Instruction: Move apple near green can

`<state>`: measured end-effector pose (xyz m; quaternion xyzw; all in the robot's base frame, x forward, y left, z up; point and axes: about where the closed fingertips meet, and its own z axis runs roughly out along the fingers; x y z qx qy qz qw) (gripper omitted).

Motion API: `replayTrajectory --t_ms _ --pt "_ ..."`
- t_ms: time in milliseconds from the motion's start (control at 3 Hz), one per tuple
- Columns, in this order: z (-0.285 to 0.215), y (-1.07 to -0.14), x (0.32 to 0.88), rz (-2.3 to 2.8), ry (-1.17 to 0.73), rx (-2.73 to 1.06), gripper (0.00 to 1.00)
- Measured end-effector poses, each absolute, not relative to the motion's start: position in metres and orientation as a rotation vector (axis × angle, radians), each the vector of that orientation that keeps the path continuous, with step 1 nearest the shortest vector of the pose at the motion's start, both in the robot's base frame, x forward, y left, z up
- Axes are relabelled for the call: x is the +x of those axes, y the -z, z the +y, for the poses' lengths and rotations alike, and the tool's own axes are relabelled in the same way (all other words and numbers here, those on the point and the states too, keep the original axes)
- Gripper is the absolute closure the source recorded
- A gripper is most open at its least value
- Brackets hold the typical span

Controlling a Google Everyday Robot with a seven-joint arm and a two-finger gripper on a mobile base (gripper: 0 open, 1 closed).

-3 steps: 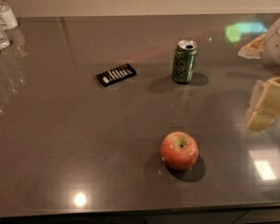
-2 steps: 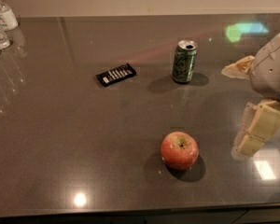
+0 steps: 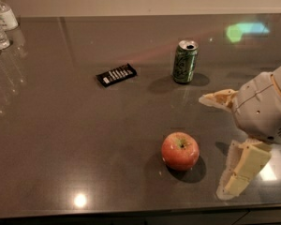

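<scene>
The red apple (image 3: 180,151) with yellowish patches sits on the dark grey table (image 3: 61,139), toward the front and right of centre. The green can (image 3: 185,62) stands upright further back, well apart from the apple. My gripper (image 3: 222,142) hovers at the right, just right of the apple and not touching it. Its two pale fingers are spread wide, one (image 3: 218,99) toward the can side and one (image 3: 241,170) near the front edge. It holds nothing.
A flat black snack bar wrapper (image 3: 116,74) lies left of the can. Clear plastic bottles (image 3: 1,25) stand at the far left back corner. The table's front edge (image 3: 131,212) runs just below the apple.
My gripper has moved left and forward from the right edge toward the apple. The apple, can and wrapper have not moved.
</scene>
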<state>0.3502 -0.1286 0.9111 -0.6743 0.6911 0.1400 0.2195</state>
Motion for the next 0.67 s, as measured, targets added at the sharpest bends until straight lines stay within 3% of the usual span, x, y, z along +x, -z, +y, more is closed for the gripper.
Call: replayTrajectory --t_ms 667 --pt "-0.110 -0.876 0.353 1.848 -0.385 -1.903 0.00"
